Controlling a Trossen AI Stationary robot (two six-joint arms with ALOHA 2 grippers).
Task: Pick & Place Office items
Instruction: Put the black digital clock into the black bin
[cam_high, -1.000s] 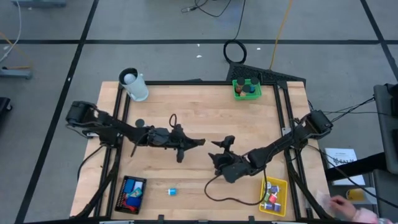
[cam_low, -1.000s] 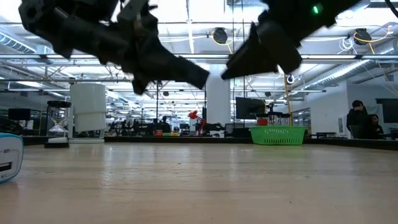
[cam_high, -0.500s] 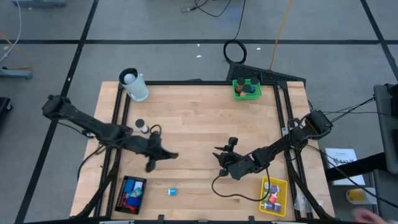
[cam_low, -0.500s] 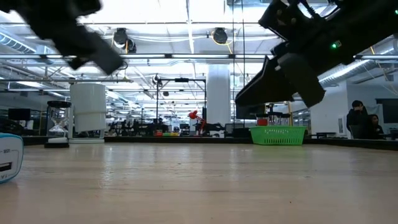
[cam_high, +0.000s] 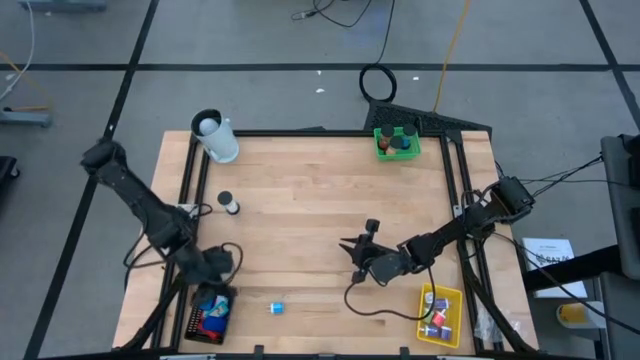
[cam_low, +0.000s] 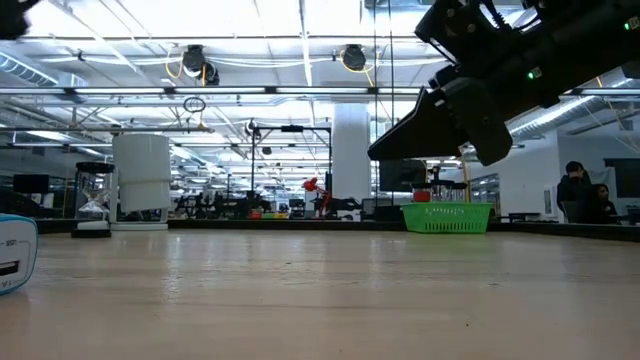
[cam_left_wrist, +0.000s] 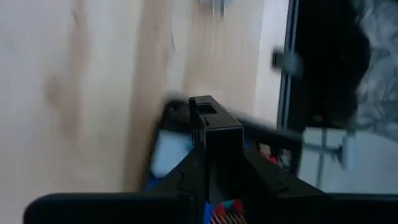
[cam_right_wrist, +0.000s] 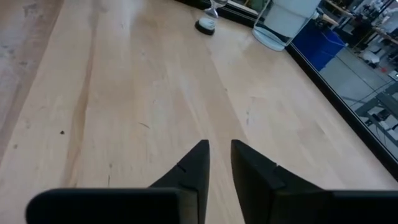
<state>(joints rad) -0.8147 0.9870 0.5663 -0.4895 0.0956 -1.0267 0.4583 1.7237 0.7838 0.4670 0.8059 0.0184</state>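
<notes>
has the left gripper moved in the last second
Yes. In the high view the left gripper, which was near the table's middle, has swung toward the left front corner and now sits just above the black tray, holding a small black block.
</notes>
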